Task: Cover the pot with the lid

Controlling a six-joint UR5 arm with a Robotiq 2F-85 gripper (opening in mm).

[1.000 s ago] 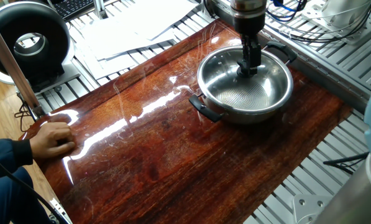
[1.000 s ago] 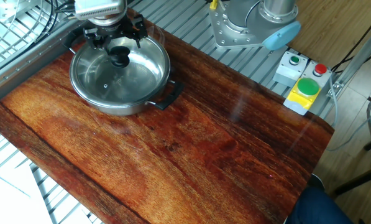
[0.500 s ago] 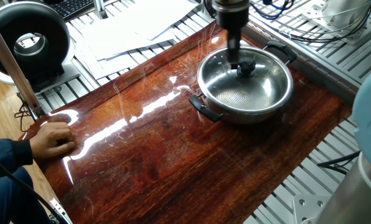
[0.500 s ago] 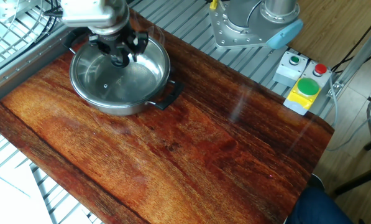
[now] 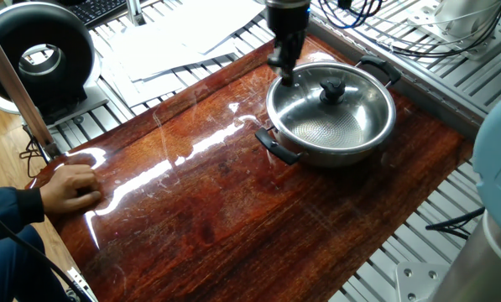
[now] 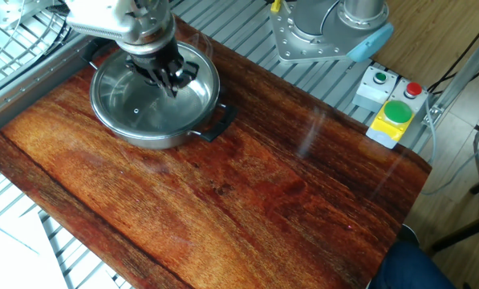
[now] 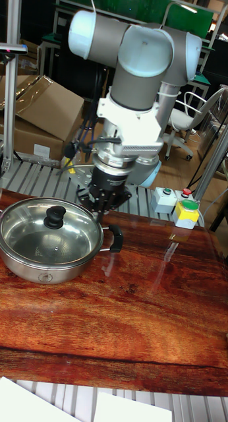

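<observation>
While the pot (image 5: 331, 117) sits near one far corner of the glossy wooden table (image 5: 233, 210), the lid (image 7: 48, 234) lies flat on its rim, closing it, with the black knob (image 5: 331, 88) pointing straight up at the centre. Through the glass the dotted bottom of the pot shows. Being round, the pot has no long axis of its own; the line through its two black side handles (image 5: 279, 147) runs slantwise across the table corner in both fixed views, one handle facing the middle of the board and the other facing the metal frame beyond it.

The gripper (image 7: 103, 206) hangs above the table, apart from the lid and touching nothing. In the tall fixed view it stands just above the pot's rim on the side of the handle that faces the green and red button box (image 6: 390, 111), with the knob well off to its side. In one fixed view its fingertips (image 5: 281, 69) hover over the rim's edge, beside the knob rather than over it. Its fingers are closed and hold nothing.

A person's hand (image 5: 70, 189) rests on the table's left edge in one fixed view.
</observation>
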